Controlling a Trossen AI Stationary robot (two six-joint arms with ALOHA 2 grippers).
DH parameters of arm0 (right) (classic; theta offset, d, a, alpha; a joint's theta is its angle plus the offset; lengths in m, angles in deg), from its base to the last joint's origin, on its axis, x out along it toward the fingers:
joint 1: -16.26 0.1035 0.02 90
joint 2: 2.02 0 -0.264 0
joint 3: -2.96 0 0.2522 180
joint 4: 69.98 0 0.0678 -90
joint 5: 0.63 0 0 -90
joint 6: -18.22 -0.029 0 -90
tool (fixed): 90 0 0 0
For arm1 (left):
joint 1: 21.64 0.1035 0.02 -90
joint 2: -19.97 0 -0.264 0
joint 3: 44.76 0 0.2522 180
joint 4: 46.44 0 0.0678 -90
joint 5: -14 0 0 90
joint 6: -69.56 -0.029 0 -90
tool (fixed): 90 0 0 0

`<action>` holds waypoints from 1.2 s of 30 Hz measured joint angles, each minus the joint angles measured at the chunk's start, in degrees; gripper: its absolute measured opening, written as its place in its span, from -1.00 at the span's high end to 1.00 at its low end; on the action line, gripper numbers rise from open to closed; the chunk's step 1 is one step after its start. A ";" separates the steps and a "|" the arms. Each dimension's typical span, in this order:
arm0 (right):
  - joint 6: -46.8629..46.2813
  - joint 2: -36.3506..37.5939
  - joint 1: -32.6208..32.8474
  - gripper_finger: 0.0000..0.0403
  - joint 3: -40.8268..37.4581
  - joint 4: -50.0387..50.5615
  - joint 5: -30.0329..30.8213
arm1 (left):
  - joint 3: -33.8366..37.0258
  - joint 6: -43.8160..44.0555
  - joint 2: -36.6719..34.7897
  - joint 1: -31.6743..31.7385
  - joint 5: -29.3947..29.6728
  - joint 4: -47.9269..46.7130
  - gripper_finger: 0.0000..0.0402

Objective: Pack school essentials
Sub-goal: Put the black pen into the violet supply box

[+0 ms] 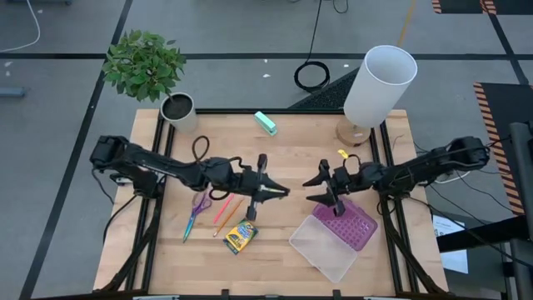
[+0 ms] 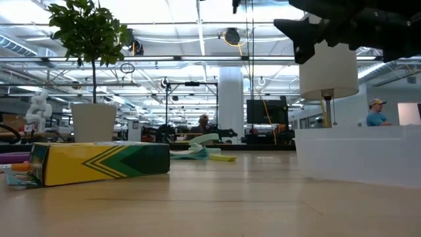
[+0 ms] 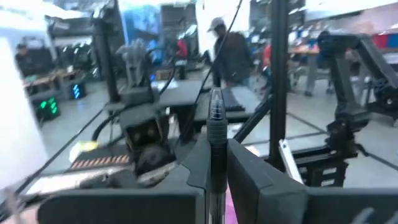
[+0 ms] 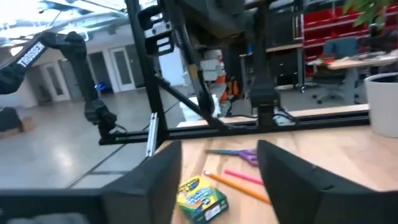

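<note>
My left gripper (image 1: 275,192) hovers over the table's middle, shut on a dark pen-like stick (image 3: 215,118). My right gripper (image 1: 319,187) faces it, open and holding nothing, beside the far left corner of an open purple case (image 1: 350,223) with a clear lid (image 1: 323,247). Lying flat on the wood are the purple-handled scissors (image 1: 198,208), a red pen (image 1: 221,209), an orange pencil (image 1: 229,217) and a green-yellow crayon box (image 1: 240,237). These also show in the right wrist view, with the crayon box (image 4: 200,198) nearest. A tiny yellow tag on my right arm's cable shows by the lamp. My left gripper pinches the dark stick between its two fingers, partway along its shaft (image 3: 215,152). The fingers run level, pointing toward the table's right, and lie across the stick. The stick is lifted clear of the table and juts out on both sides of the fingers.
A teal block (image 1: 266,122) lies at the far middle. A white lamp (image 1: 379,87) stands at the far right and a potted plant (image 1: 158,79) at the far left. A black cable loop (image 1: 200,148) lies by the left arm. People are in the room behind.
</note>
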 joint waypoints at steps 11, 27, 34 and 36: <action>5.76 -10.59 2.53 -0.37 8.32 -0.13 -1.02 | 0.00 0.10 6.88 1.15 -9.81 13.67 0.82; 6.39 -17.01 2.51 -0.07 11.27 -6.07 -4.29 | 0.00 -1.71 7.09 1.13 -10.25 13.14 0.82; 6.39 -17.01 2.51 0.34 11.27 -6.38 -7.16 | 0.00 -1.84 7.09 1.08 -10.12 13.06 0.82; 6.29 -17.01 2.49 0.46 11.27 -6.38 -7.11 | 0.00 -1.87 7.09 1.09 -10.12 13.01 0.82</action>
